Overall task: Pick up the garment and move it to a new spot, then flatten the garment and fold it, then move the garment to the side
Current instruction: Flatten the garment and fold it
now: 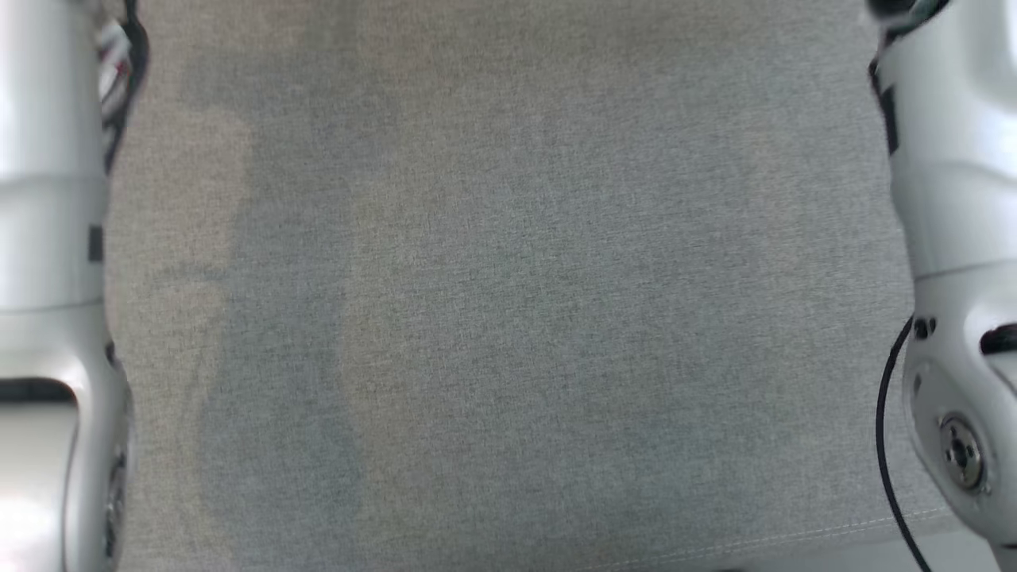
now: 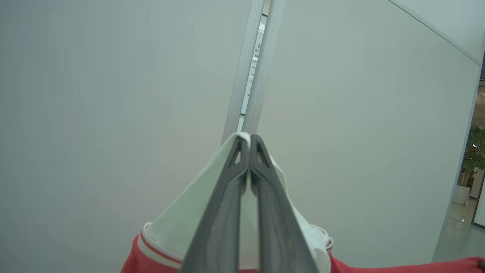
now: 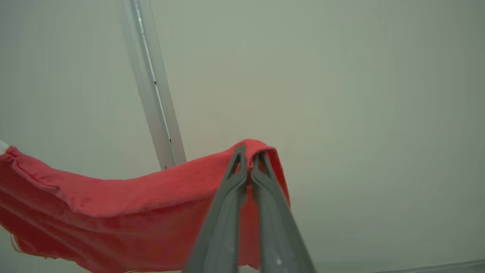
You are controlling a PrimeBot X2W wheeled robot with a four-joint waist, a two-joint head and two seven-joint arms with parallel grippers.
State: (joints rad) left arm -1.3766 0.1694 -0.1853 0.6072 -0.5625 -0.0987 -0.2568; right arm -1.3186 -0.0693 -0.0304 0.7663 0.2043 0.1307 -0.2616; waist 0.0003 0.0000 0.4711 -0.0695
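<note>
Fabric in a grey weave covers the surface (image 1: 508,286), which runs across the head view from side to side, with a stitched seam near the lower right corner of the frame. A pale wall (image 2: 113,94) stands behind the fingers in the left wrist view and also forms the background (image 3: 341,94) of the right wrist view. In the head view the pale left forearm (image 1: 48,238) runs down the left edge and the right forearm (image 1: 953,199) runs down the right edge.

The garment (image 3: 113,201) is off the surface, held up in front of the wall. In the right wrist view its red cloth sags from the centre of the frame out to the left edge. In the left wrist view a white part of it (image 2: 178,223) drapes over the fingers, with red cloth and a striped trim (image 2: 151,246) at the bottom of the frame.

The right pincer (image 3: 249,153) is closed tight on a red fold at the frame's centre. The left pincer (image 2: 246,142) is likewise pressed together, with the white cloth pinched at its tips.

A metal strip (image 2: 261,57) slants down from the top of the left wrist view, and one (image 3: 151,94) shows at upper left of the right wrist view. A potted plant (image 2: 475,151) sits at the right edge of the left wrist view. A thin black cable (image 1: 886,445) curves beside the right forearm at the head view's lower right
</note>
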